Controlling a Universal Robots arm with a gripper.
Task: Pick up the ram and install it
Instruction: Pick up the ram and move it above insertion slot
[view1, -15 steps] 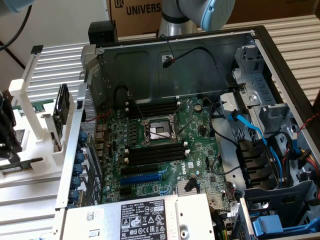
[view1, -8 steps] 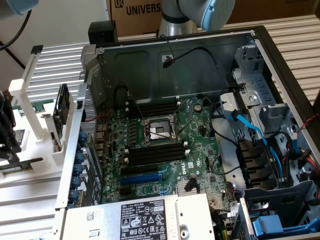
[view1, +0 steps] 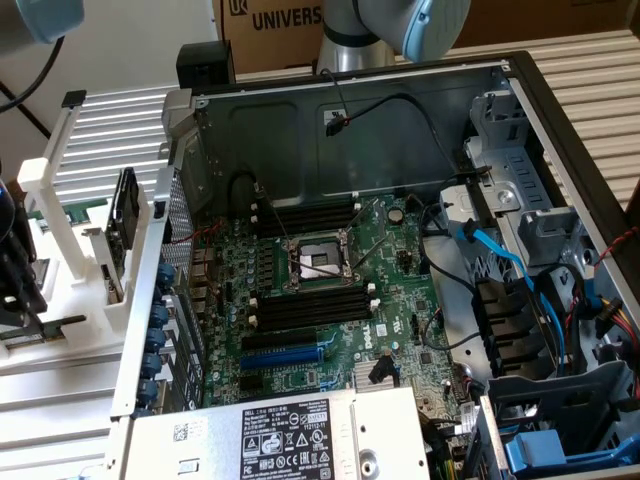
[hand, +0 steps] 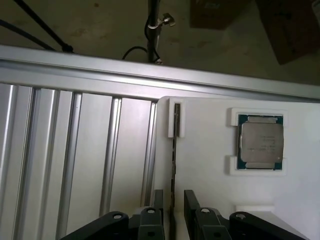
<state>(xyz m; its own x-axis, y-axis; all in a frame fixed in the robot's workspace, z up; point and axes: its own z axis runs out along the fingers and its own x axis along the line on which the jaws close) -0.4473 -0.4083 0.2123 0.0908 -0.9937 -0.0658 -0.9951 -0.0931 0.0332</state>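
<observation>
The ram (hand: 174, 160) stands on edge, seen as a thin dark strip, with its far end held in a white clip (hand: 175, 118) of the white fixture (hand: 207, 190). My gripper (hand: 173, 206) is open, one black finger (hand: 158, 210) on each side of the stick with a small gap to either face. In the exterior view the gripper (view1: 20, 295) is at the far left over the fixture, and the ram (view1: 60, 323) lies low beside it. The motherboard's empty black slots (view1: 310, 305) sit inside the open case.
A CPU (hand: 261, 145) rests in a pocket of the white fixture beside the ram. The fixture lies on a ribbed aluminium table (hand: 75, 155). The open computer case (view1: 520, 90) holds cables, a blue slot (view1: 285, 355) and a power supply (view1: 280, 440). A white upright rack (view1: 60, 190) stands near the gripper.
</observation>
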